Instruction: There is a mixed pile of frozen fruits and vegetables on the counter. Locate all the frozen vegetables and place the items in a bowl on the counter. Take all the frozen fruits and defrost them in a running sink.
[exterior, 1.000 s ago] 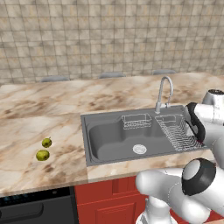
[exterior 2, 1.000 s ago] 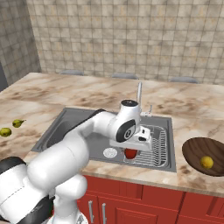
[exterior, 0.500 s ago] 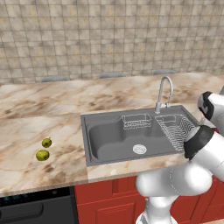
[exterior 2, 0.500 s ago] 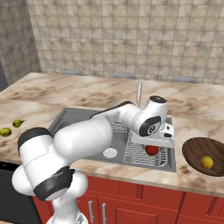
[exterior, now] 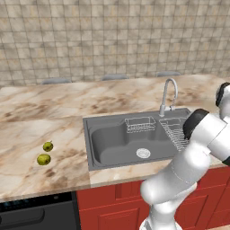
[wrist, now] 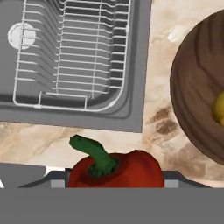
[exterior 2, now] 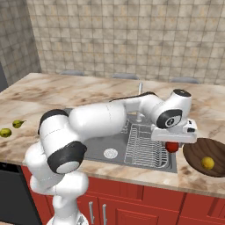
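The fingers [exterior 2: 172, 143] were clamped on the red pepper [wrist: 114, 169], but the hand hid most of them. The pepper hung over the tabletop [exterior 2: 132, 173], between the sink [exterior 2: 118, 145] and the brown bowl [exterior 2: 193, 151]. Its bottom was cut off in the hand view. A yellow-orange item [exterior 2: 207, 163] sat in the half-seen bowl. Far off lay two green fruits [exterior: 45, 153].

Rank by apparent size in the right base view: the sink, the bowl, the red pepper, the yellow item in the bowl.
1. Sink
2. Bowl
3. Red pepper and yellow item: they look alike, and the pepper is partly hidden.
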Robot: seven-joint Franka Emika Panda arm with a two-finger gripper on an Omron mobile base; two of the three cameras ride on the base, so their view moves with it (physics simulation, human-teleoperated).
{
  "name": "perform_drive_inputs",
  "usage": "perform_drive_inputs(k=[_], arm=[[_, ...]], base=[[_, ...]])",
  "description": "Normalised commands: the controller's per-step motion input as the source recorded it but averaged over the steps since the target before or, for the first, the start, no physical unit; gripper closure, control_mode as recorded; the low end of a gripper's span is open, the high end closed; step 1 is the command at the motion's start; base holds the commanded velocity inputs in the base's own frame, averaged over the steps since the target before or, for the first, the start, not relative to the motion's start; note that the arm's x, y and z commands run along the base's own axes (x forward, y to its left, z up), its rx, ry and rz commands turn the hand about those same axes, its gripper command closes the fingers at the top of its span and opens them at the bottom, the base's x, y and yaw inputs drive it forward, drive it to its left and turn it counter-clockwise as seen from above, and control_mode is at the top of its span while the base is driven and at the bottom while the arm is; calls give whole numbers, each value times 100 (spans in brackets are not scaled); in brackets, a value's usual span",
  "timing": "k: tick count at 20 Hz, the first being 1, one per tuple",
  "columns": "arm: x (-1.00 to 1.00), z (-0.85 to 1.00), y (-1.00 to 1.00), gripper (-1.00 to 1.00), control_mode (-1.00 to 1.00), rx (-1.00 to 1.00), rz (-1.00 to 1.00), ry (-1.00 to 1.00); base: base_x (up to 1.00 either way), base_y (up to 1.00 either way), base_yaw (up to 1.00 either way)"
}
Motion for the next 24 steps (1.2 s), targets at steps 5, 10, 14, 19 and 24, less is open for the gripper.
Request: perform_drive_inputs(k=[5,10,14,19,24], arm=[[0,11,-45,100,-100,-1,4,-1],[3,-1,-61,100,-100,-6,7,-6],[8,-10,-56,100,-100,-3,16,0],[1,-5,-35,100,-100,0,16,3],[21,7,-38,100,-100,0,16,7]], base=[[0,0,0],[0,0,0],[0,0,0],[0,0,0],[0,0,0]])
